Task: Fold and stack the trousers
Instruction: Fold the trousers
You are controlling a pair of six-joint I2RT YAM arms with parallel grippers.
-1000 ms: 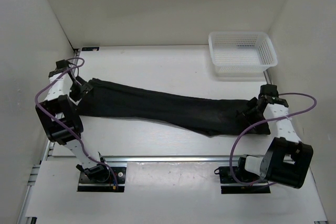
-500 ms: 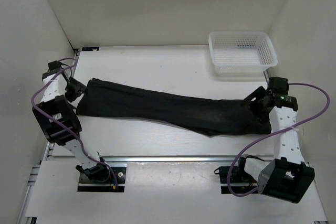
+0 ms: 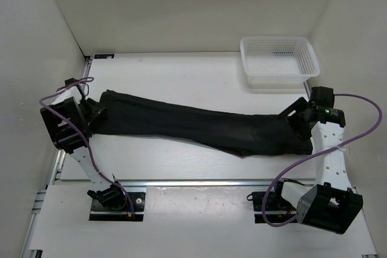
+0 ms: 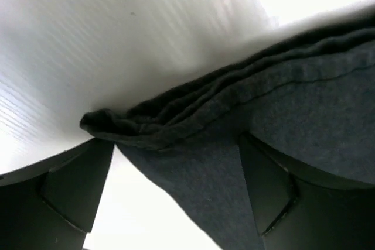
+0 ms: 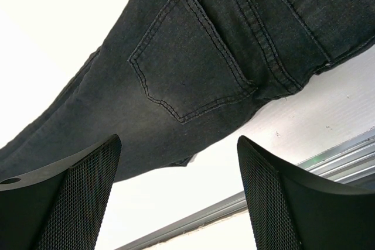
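The black trousers (image 3: 193,126) lie stretched out flat across the table, leg ends at the left and waistband at the right. My left gripper (image 3: 94,113) is at the leg ends and stands open. In the left wrist view the bunched hem (image 4: 176,124) and flat fabric lie between its two wide-apart fingers (image 4: 70,194), not pinched. My right gripper (image 3: 296,116) hovers open over the waistband end. Its wrist view shows the back pocket (image 5: 193,62) beyond the mesh-padded fingers (image 5: 281,191), with bare white table between them.
A white mesh basket (image 3: 279,58) stands at the back right of the table. White walls close in on the left (image 3: 36,58) and right (image 3: 357,46). A metal rail (image 3: 193,182) runs along the near edge, in front of both arm bases.
The right gripper has risen higher over the waistband fabric. The left arm has folded down lower at the leg ends, its gripper still by the hem.
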